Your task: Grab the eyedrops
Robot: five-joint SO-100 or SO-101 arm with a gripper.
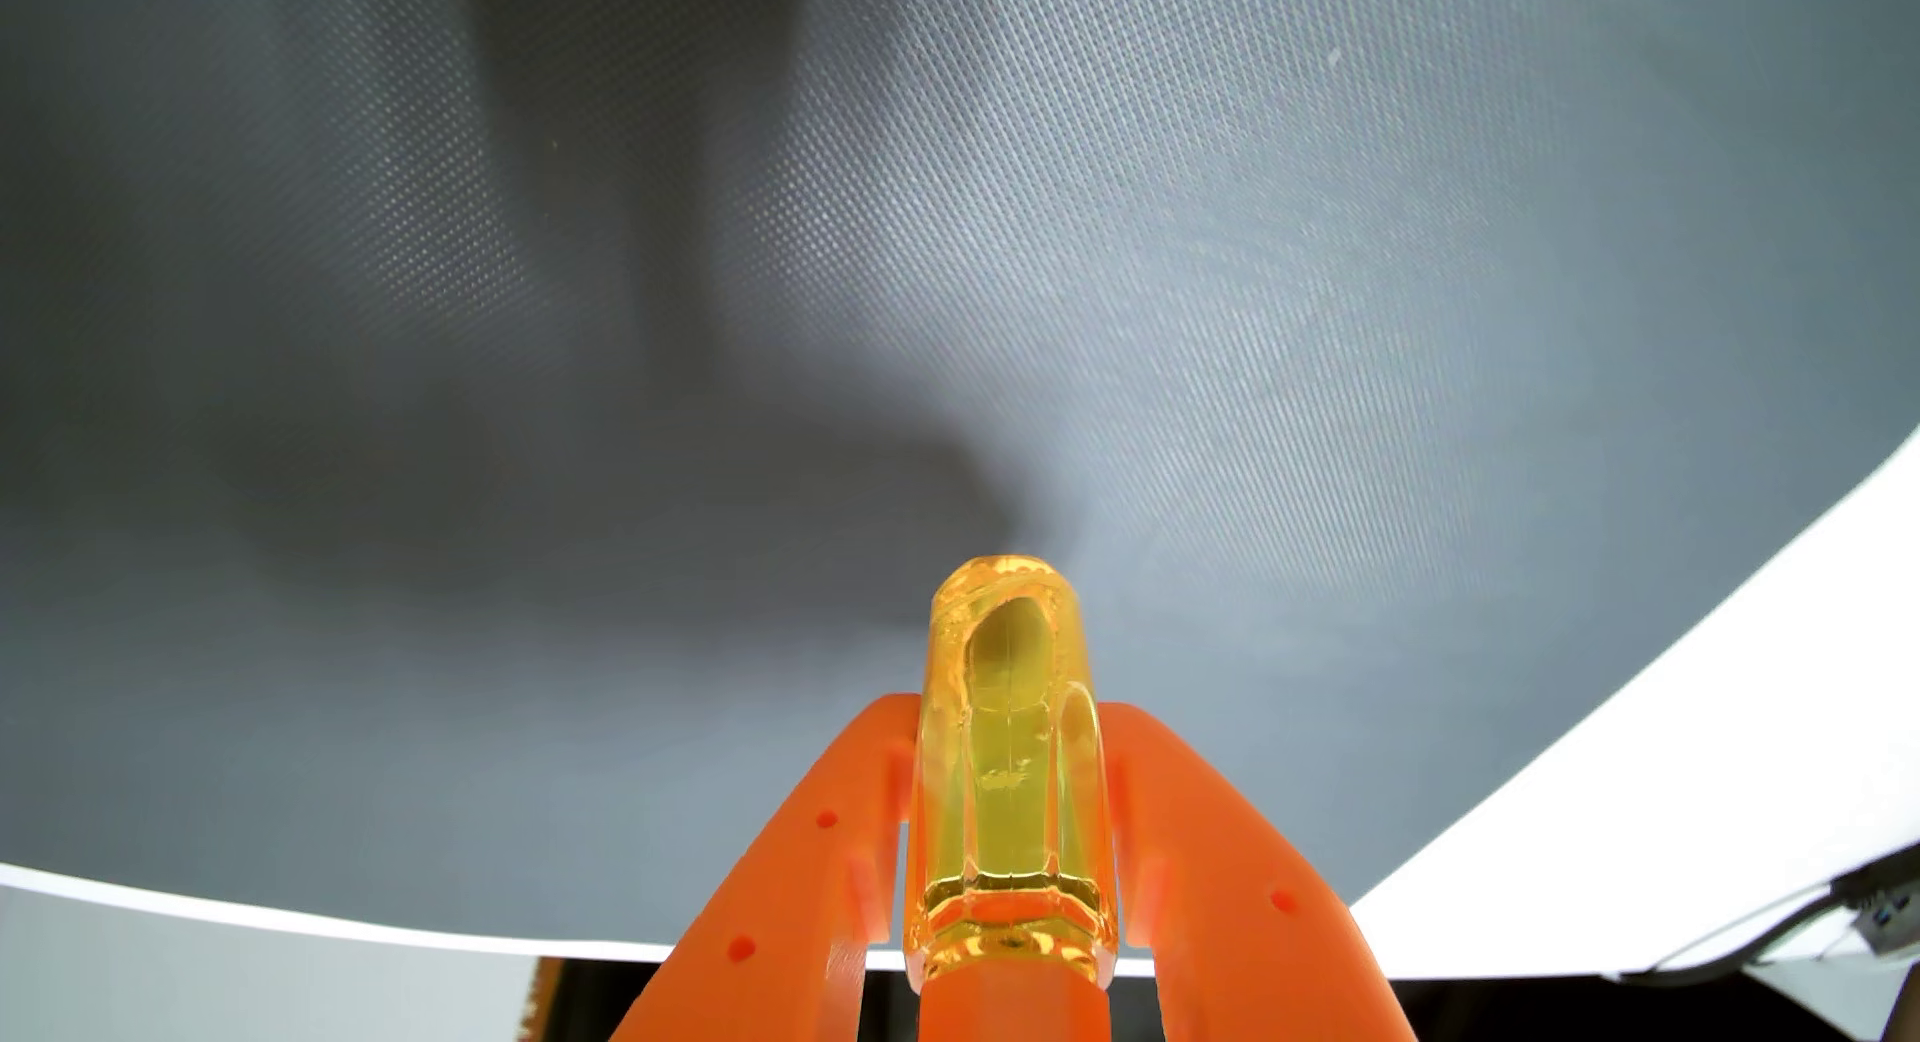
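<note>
So from the wrist view, the upper left of the frame was mostly a big dark shadow (582,305) smeared across the grey woven mat (1351,274), I'd guess cast by the arm itself. Lower left, the mat's pale edge ran along the bottom.

Moving to the middle bottom: the orange gripper (1008,793) came up from the bottom edge with its two fingers (810,845) pinched in tight on the eyedrops bottle (1008,751), a small see-through yellow-amber thing. One finger sat against each side, so the jaws were clamped on it, not loose. The bottle's rounded end stuck out past the fingertips toward the mat. I couldn't tell if it was lifted or touching the mat. Gripping it across the narrow sides probably made sense, less chance of it twisting out.

Far right, the mat curved away to a white surface (1714,772).
</note>
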